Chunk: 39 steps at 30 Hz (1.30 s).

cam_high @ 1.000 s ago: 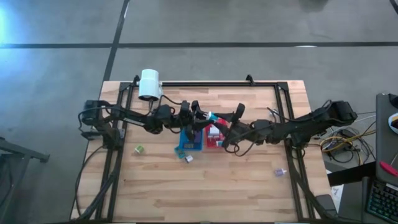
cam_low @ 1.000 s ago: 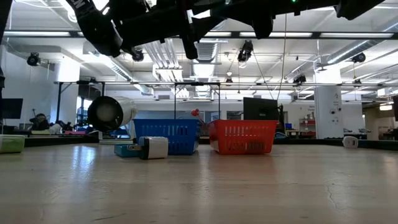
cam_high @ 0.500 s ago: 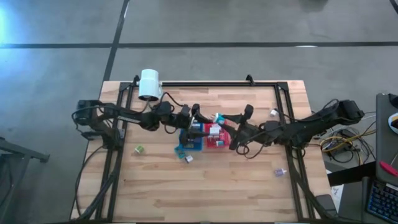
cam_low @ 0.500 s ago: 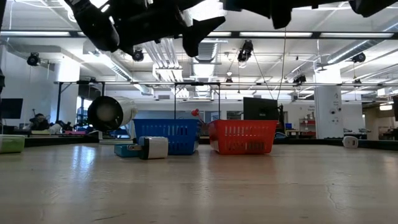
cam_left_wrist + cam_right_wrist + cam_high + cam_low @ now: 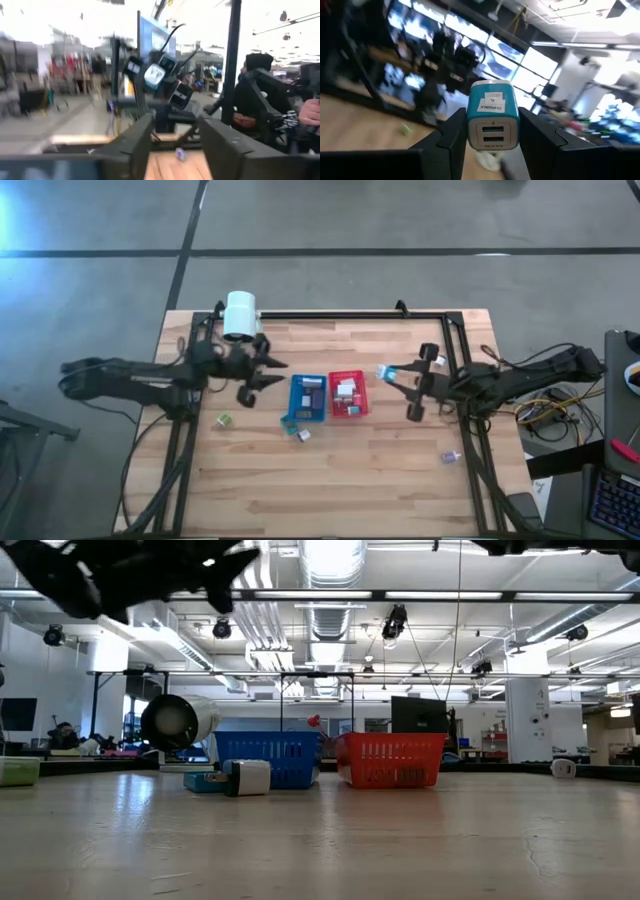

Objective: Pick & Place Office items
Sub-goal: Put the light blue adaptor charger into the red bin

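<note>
My right gripper [image 5: 392, 374] is over the table's right part, right of the trays, shut on a teal-and-white charger block [image 5: 493, 122]. Left of the trays, my left gripper [image 5: 275, 372] is held up, open, with nothing between its fingers [image 5: 136, 145]. The blue tray [image 5: 307, 397] and the red tray [image 5: 347, 394] sit mid-table with small items in them. Loose office items lie on the wood: a green one [image 5: 225, 420], a white one [image 5: 302, 435], a teal one [image 5: 288, 424], a purple one [image 5: 449, 456]. My right gripper pinches the charger block's two side faces [image 5: 470, 131] between its two fingers [image 5: 451, 135]. The fingers run about level, coming from the table's right side. The block is lifted clear of the table, and its face with the two ports looks back at the wrist.
A big white lamp head [image 5: 240, 315] stands at the far left, close behind my left gripper. A black frame [image 5: 330, 314] runs along the far edge and down both sides. Bare wood lies between the trays and the near edge.
Both arms have drawn back from over the trays and rolled at the wrist. My left gripper has gone toward the table's left edge. My right gripper has gone toward the right edge, carrying the charger block clear of the trays.
</note>
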Tool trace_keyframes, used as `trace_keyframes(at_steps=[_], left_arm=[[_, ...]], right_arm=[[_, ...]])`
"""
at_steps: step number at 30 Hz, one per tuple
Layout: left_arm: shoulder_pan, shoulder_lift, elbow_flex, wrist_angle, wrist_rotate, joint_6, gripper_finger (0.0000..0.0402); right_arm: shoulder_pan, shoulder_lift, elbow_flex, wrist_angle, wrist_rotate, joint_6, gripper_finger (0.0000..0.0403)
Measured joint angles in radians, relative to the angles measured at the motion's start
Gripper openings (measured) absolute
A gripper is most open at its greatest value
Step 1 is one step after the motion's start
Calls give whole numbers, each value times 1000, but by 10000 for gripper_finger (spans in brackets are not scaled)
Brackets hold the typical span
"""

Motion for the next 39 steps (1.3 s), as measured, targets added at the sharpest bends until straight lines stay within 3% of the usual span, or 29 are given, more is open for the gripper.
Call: trace_keyframes(at_steps=[6, 10, 18, 27, 39], left_arm=[[8, -249, -160, -68, -31, 171, 54], [15, -375, -260, -92, -95, 220, 7], [26, -535, -346, -109, -128, 269, 11], [32, -578, -336, -317, -188, 333, 11], [33, -578, -336, -342, -255, 416, 5]], right_arm=[[-48, -177, -75, -166, -207, 215, 138], [-58, -258, -135, -172, -200, 245, 138], [-99, -406, -223, -202, -202, 329, 137], [-178, -473, -247, -317, -246, 395, 137], [-383, -466, -258, -393, -508, 448, 137]])
